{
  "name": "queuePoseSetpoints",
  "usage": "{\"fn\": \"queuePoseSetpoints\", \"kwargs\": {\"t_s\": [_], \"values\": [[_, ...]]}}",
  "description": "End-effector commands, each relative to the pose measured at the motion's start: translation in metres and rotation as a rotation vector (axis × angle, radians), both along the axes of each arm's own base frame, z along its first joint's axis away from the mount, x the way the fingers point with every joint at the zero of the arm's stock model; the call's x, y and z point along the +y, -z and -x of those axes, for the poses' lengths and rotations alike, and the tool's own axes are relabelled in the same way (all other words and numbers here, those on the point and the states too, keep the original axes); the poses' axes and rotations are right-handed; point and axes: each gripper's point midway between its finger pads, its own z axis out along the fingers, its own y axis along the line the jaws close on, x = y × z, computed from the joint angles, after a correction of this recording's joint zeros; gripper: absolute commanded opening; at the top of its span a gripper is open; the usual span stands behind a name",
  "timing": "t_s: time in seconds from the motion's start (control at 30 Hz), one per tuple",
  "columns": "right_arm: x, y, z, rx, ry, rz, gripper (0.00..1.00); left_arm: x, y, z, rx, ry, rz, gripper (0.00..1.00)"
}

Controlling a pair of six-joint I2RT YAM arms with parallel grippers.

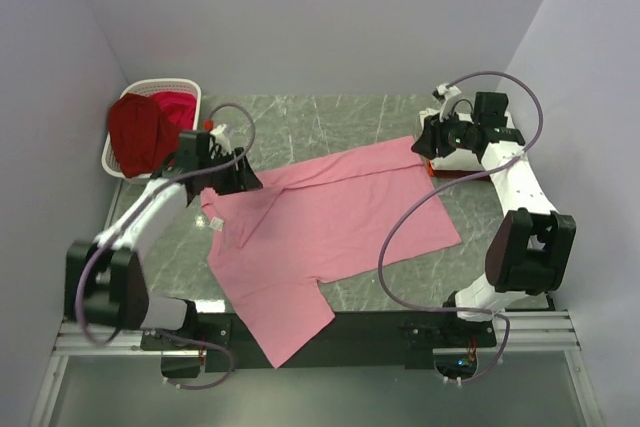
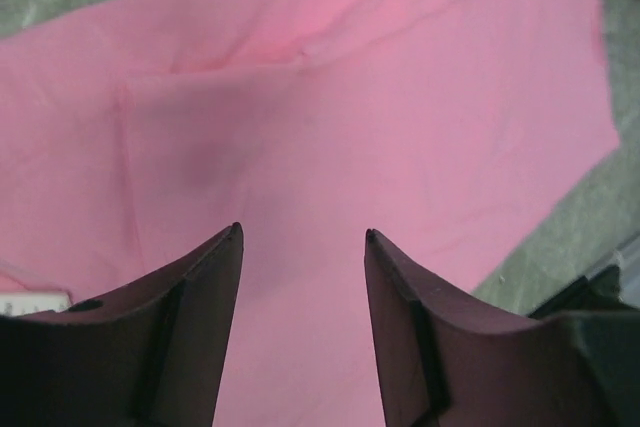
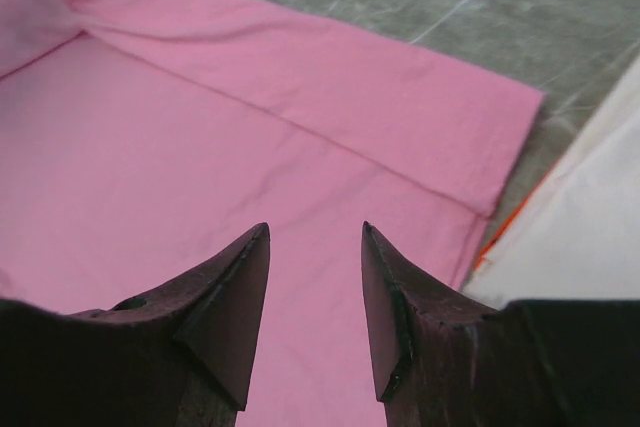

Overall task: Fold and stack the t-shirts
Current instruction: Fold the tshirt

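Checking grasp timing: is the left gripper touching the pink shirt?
Cannot tell. The left wrist view shows the left gripper open over the pink shirt, but neither contact nor a gap under the fingertips shows.

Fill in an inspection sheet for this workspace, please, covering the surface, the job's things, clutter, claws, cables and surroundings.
Surface: green-grey marbled table top, bare along its far edge.
Job's things: pink collared t-shirt spread out, partly folded, one part reaching past the near edge; dark red shirt and crimson shirt in the white slatted basket at the far left corner; cream-white cloth with an orange-red edge beside the pink shirt's far right corner.
Clutter: nothing seen.
Grippers: left claw open above the pink shirt; right claw open above its far right corner.
Cables: right arm's cable loops over the pink shirt.
Surroundings: plain pale walls on three sides.
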Motion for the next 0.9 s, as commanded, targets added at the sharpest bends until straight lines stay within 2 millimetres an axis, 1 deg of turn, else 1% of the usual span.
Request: {"fn": "queuePoseSetpoints", "kwargs": {"t_s": [0.0, 0.03, 0.07, 0.1, 0.13, 0.17, 0.2, 0.23, 0.27, 0.3, 0.4, 0.5, 0.6, 0.73, 0.83, 0.87], "values": [[0.028, -0.021, 0.032, 0.019, -0.098, -0.050, 0.49, 0.007, 0.036, -0.039, 0.072, -0.020, -0.078, 0.55], [0.031, -0.021, 0.037, 0.024, -0.107, -0.052, 0.49, 0.009, 0.043, -0.044, 0.092, -0.022, -0.099, 0.55], [0.035, -0.022, 0.045, 0.030, -0.119, -0.064, 0.49, 0.009, 0.040, -0.056, 0.083, -0.020, -0.109, 0.52], [0.037, -0.021, 0.049, 0.032, -0.124, -0.064, 0.49, 0.013, 0.056, -0.061, 0.119, -0.021, -0.140, 0.52], [0.039, -0.016, 0.054, 0.040, -0.133, -0.066, 0.49, 0.014, 0.055, -0.068, 0.118, -0.023, -0.158, 0.51], [0.040, -0.019, 0.058, 0.031, -0.135, -0.067, 0.49, 0.017, 0.060, -0.070, 0.130, -0.028, -0.172, 0.51], [0.042, -0.017, 0.060, 0.033, -0.137, -0.073, 0.49, 0.021, 0.070, -0.073, 0.146, -0.029, -0.201, 0.51], [0.042, -0.017, 0.061, 0.033, -0.138, -0.077, 0.49, 0.026, 0.074, -0.075, 0.154, -0.041, -0.227, 0.51], [0.043, -0.014, 0.063, 0.034, -0.137, -0.077, 0.49, 0.027, 0.075, -0.078, 0.154, -0.045, -0.233, 0.52], [0.043, -0.011, 0.063, 0.041, -0.138, -0.081, 0.49, 0.028, 0.080, -0.079, 0.165, -0.044, -0.243, 0.52], [0.044, -0.007, 0.063, 0.060, -0.145, -0.092, 0.49, 0.030, 0.087, -0.080, 0.180, -0.044, -0.262, 0.52], [0.045, -0.006, 0.064, 0.062, -0.151, -0.092, 0.50, 0.034, 0.094, -0.079, 0.197, -0.042, -0.288, 0.52], [0.046, -0.005, 0.064, 0.063, -0.153, -0.096, 0.50, 0.033, 0.100, -0.077, 0.215, -0.029, -0.285, 0.52], [0.045, -0.004, 0.065, 0.065, -0.156, -0.094, 0.50, 0.024, 0.104, -0.076, 0.231, 0.004, -0.257, 0.49], [0.045, -0.002, 0.066, 0.067, -0.158, -0.091, 0.50, 0.022, 0.105, -0.074, 0.233, 0.014, -0.253, 0.45], [0.045, -0.001, 0.066, 0.070, -0.157, -0.091, 0.50, 0.022, 0.104, -0.074, 0.232, 0.014, -0.252, 0.43]]}}
